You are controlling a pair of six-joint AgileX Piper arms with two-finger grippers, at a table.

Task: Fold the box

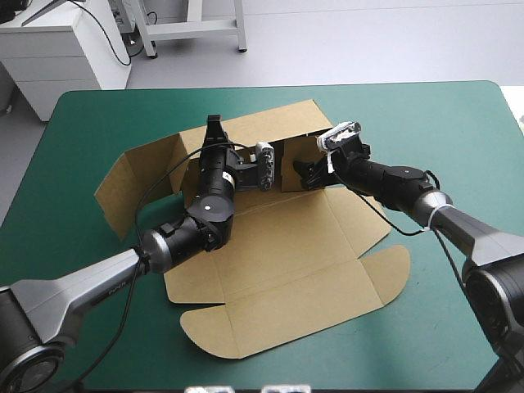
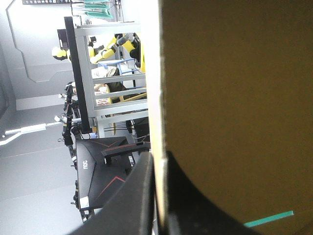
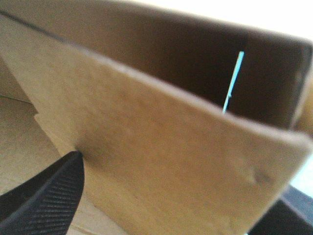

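The brown box [image 1: 286,246] lies mostly flat on the teal-green cover, its far wall [image 1: 274,123] raised and its lid with rounded tabs toward the front edge. My left gripper [image 1: 214,129] reaches up at the far wall's left part. In the left wrist view this gripper [image 2: 160,161] is shut on the board's edge, one black finger on each side. My right gripper [image 1: 301,169] is at the wall's right part, over the base. In the right wrist view this gripper [image 3: 183,176] is open, with an upright flap [image 3: 161,156] of the box standing between its spread fingers.
Side flaps [image 1: 131,180] of the box spread toward the table's left edge. A broad strip of teal-green cover [image 1: 458,139] runs between the box and the table's right and far edges. A white cabinet [image 1: 57,49] stands beyond the far left corner.
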